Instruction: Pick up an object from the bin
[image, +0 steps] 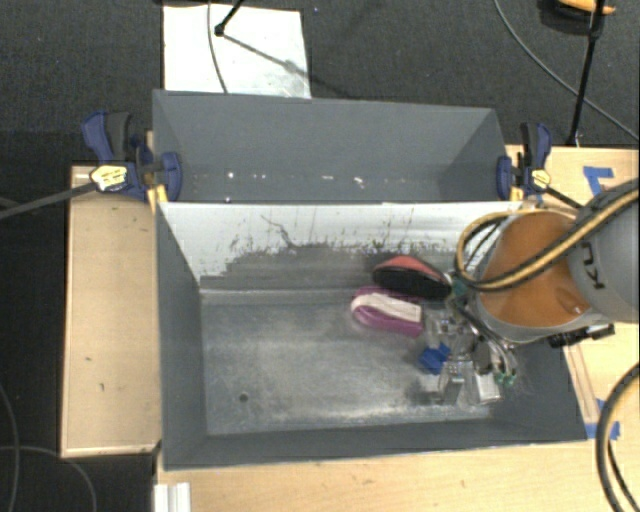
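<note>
Camera view shows us the tool (462, 385) low over the floor of the grey bin (300, 380), near its right front corner, with the orange cover (530, 275) of the wrist above it. We cannot tell whether the tool is spread or pressed together. A small blue piece (433, 359) sits against its left side; we cannot tell whether it is loose. Just up-left lies a purple and white object (386, 312), and behind that, by the back wall, a red and black object (410, 276).

grey bin (250, 385), purple-white object (385, 312)
</note>
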